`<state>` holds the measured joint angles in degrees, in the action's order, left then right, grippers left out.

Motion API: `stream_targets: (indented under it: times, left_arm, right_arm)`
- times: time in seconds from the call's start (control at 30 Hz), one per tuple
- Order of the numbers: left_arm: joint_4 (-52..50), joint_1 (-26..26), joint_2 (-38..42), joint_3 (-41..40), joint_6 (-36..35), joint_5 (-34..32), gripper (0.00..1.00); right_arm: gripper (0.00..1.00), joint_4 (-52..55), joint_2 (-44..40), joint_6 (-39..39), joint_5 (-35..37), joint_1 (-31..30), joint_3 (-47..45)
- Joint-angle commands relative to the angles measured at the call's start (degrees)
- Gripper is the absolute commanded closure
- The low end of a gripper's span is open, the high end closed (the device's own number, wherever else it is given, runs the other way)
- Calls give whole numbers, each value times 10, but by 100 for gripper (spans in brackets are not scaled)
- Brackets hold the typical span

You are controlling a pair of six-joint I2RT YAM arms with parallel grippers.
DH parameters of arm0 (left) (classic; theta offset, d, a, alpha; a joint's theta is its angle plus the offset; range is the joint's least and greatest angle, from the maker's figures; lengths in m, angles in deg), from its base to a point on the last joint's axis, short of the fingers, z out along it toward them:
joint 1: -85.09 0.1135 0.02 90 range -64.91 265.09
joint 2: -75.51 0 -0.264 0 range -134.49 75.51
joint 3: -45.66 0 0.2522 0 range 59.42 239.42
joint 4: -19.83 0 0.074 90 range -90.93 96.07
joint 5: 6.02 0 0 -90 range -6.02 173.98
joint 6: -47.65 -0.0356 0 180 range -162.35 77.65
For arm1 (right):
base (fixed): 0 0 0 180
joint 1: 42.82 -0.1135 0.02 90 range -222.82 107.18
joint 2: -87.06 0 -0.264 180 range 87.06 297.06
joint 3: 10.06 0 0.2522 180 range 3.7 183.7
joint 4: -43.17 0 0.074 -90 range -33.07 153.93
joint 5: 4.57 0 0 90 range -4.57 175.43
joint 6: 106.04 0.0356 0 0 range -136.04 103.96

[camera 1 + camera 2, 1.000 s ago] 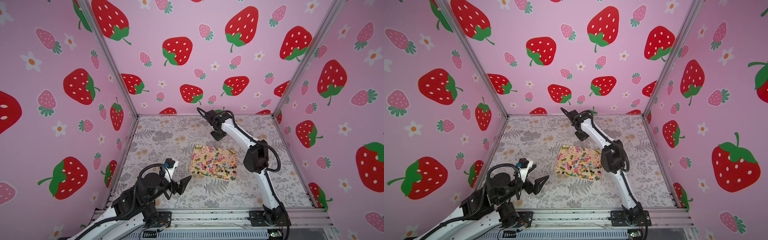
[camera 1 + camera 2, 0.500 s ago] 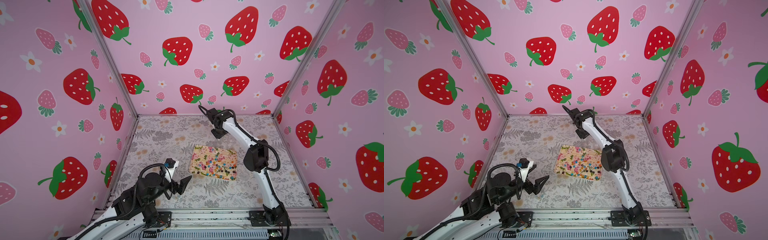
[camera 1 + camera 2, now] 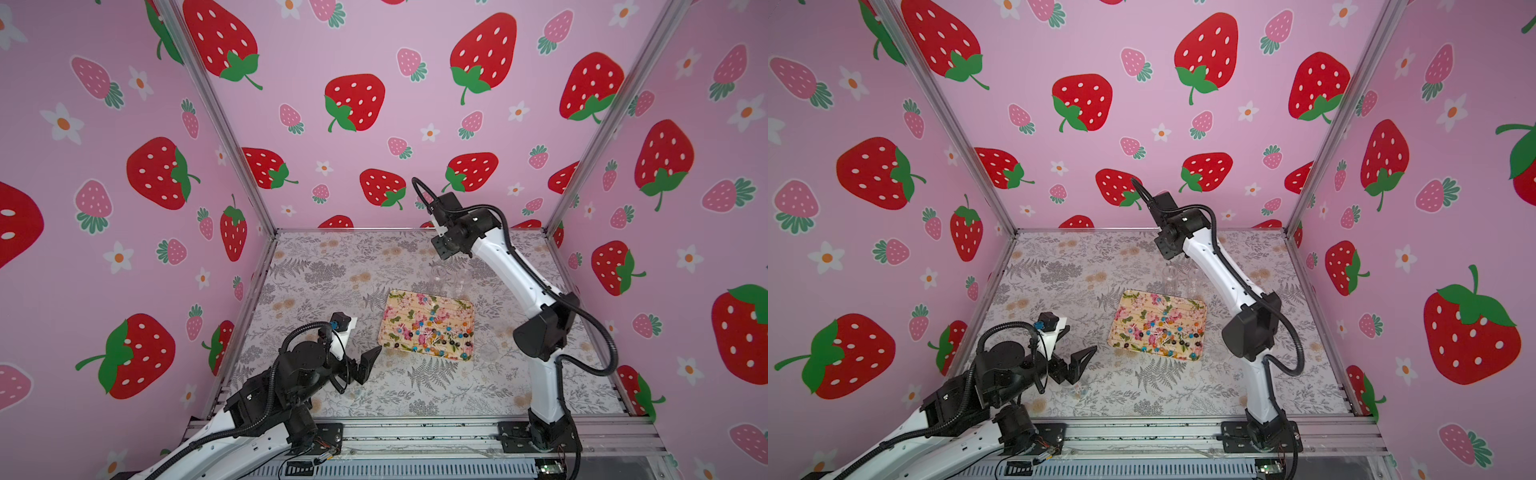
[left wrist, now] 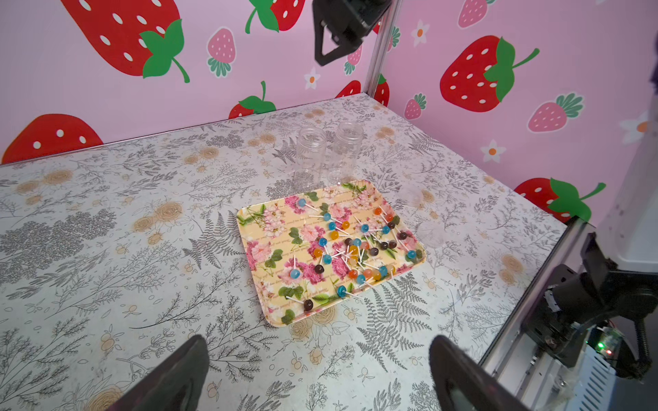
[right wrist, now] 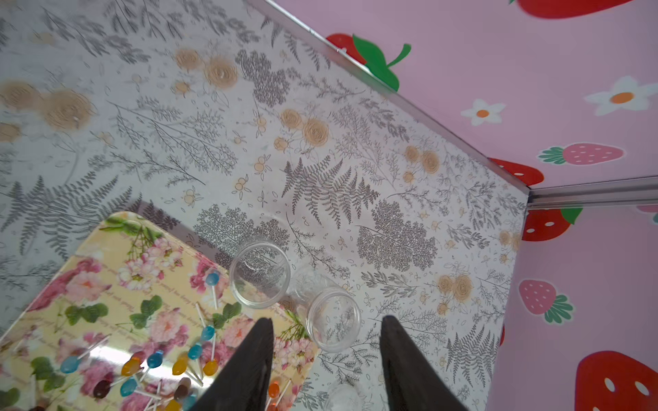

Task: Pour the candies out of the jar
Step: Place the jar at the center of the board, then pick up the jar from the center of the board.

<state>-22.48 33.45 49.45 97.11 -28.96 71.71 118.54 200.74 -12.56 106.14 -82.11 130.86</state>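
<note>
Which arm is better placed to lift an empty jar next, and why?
Right. The right claw hangs open above the two upright jars behind the tray; the left claw is across the tray, on the near side.

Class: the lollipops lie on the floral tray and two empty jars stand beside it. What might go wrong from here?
1. The right gripper hangs open above the two clear jars, which stand close together; a sideways move of the arm may topple both.
2. Several lollipops lie by the low rim of the tray; a nudge might tip them onto the table.
</note>
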Motion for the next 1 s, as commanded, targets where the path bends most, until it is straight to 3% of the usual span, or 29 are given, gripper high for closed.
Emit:
stream_targets:
  times: [0.0,0.1,0.27,0.4,0.57,0.77,0.97]
  left_arm:
    - [-19,24,-17,33,21,-20,1]
    - [-25,91,-38,37,51,30,1]
    - [-32,257,-72,41,104,195,1]
    - [-16,360,-97,25,152,302,1]
    - [16,445,-111,0,235,377,1]
    - [35,481,-96,-25,310,383,1]
    - [64,504,-97,-57,380,395,1]
  right_arm:
    - [47,-91,-96,-17,-26,-16,-107]
    - [41,-187,-201,-23,-85,-30,-253]
    - [32,-326,-366,-6,-194,-58,-494]
    - [19,-412,-446,-6,-212,-129,-629]
    - [7,-414,-436,6,-194,-221,-671]
    - [2,-513,-384,23,-217,-298,-703]
    - [1,-579,-287,12,-214,-352,-677]
